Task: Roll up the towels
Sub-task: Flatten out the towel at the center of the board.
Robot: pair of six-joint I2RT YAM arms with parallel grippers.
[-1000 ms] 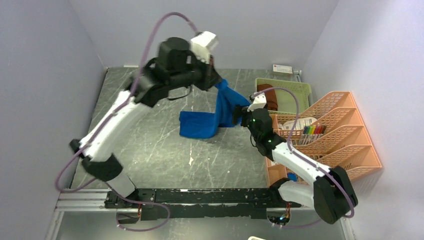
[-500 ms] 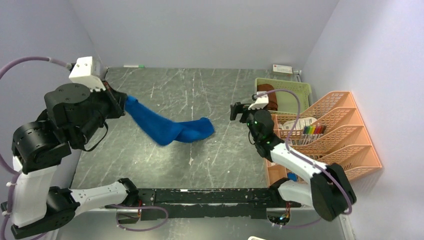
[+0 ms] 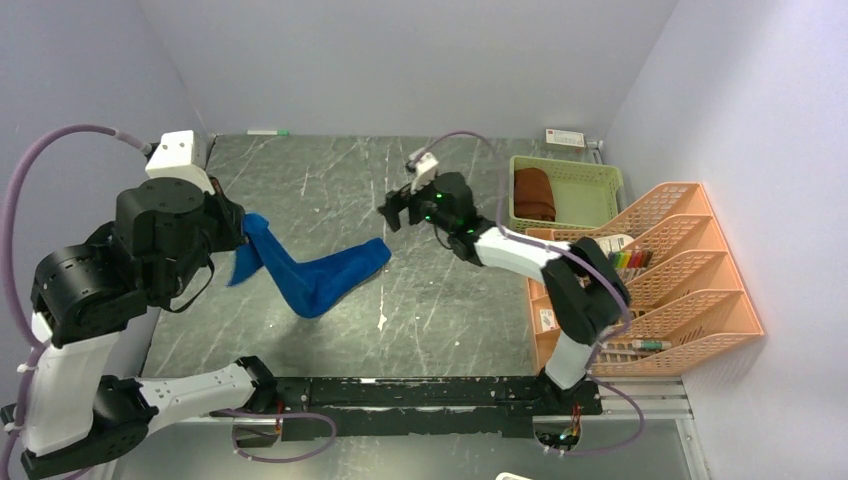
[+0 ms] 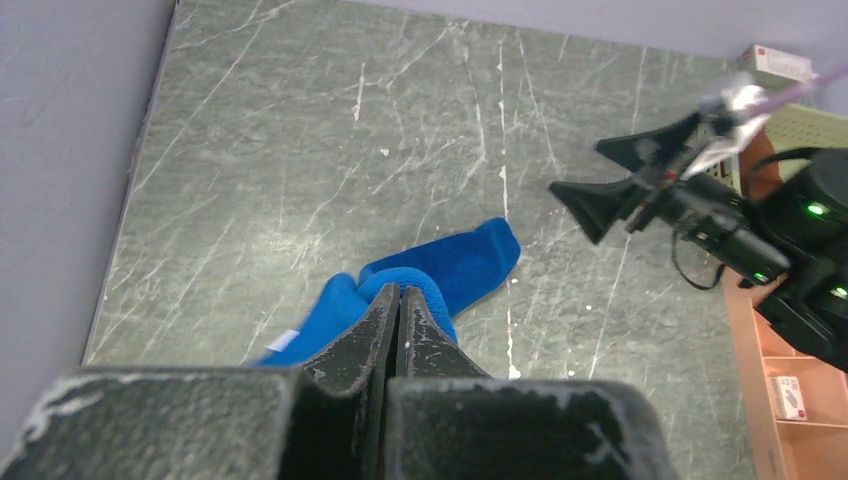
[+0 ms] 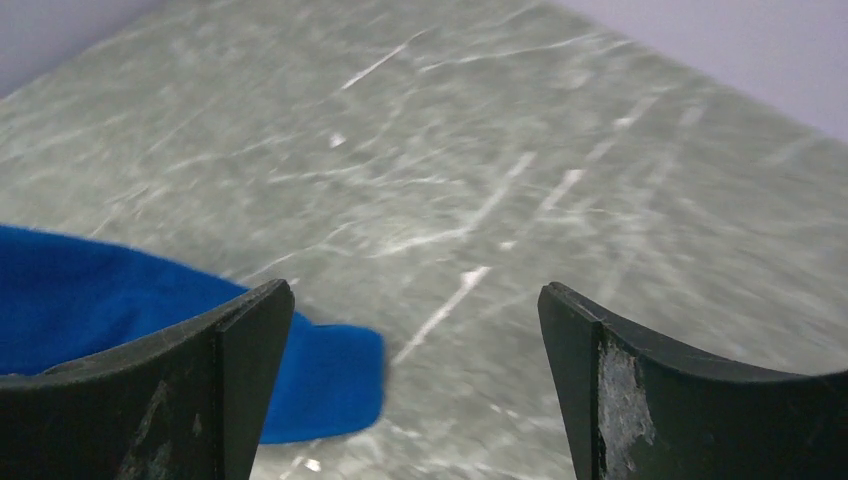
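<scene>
The blue towel (image 3: 318, 275) hangs stretched from my left gripper (image 3: 243, 226) at the table's left, its far end resting on the tabletop. In the left wrist view the left gripper (image 4: 398, 292) is shut on the towel's edge, and the blue towel (image 4: 450, 272) trails away from it. My right gripper (image 3: 394, 213) is open and empty, hovering above the table just right of the towel's free end. In the right wrist view the right gripper (image 5: 415, 310) is wide open, with the blue towel's end (image 5: 320, 385) at lower left. The rust-brown towel (image 3: 534, 193) lies rolled in the green basket (image 3: 585, 190).
An orange tiered file rack (image 3: 660, 270) holding small items stands along the right edge. A small white box (image 3: 565, 138) sits at the back right. Walls close in the left, back and right sides.
My left gripper has carried the blue towel from the back centre to the left. My right gripper has let the towel go and reached left toward its free end.
</scene>
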